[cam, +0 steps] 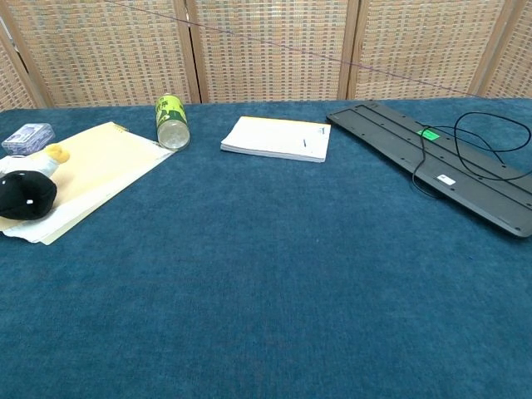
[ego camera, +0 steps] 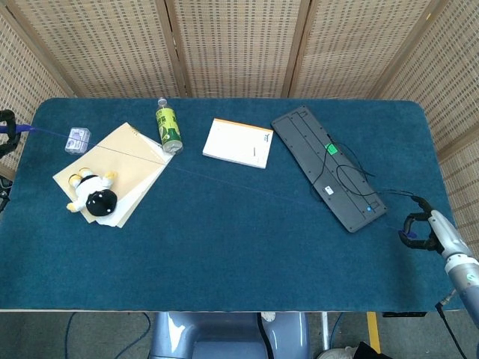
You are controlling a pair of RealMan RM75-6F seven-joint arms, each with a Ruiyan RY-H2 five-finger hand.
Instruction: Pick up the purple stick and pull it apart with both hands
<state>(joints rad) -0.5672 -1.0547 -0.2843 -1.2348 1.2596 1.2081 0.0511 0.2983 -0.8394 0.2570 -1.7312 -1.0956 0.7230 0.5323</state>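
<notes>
The purple stick is pulled out into a very thin line (ego camera: 224, 174) that crosses the whole table; the chest view shows it as a faint purple strand (cam: 291, 50) in front of the screens. One purple end (ego camera: 21, 129) sticks out of my left hand (ego camera: 6, 134), of which only a dark sliver shows at the far left edge of the head view. The other purple end (ego camera: 408, 235) is gripped by my right hand (ego camera: 428, 230), which hovers over the table near its right edge. Neither hand shows in the chest view.
A black keyboard (ego camera: 328, 167) with a looped cable lies at the right. A white notebook (ego camera: 238, 142), a green bottle (ego camera: 168, 128), a small clear box (ego camera: 77, 138) and a plush toy (ego camera: 92, 194) on tan paper (ego camera: 127, 161) lie across the back and left.
</notes>
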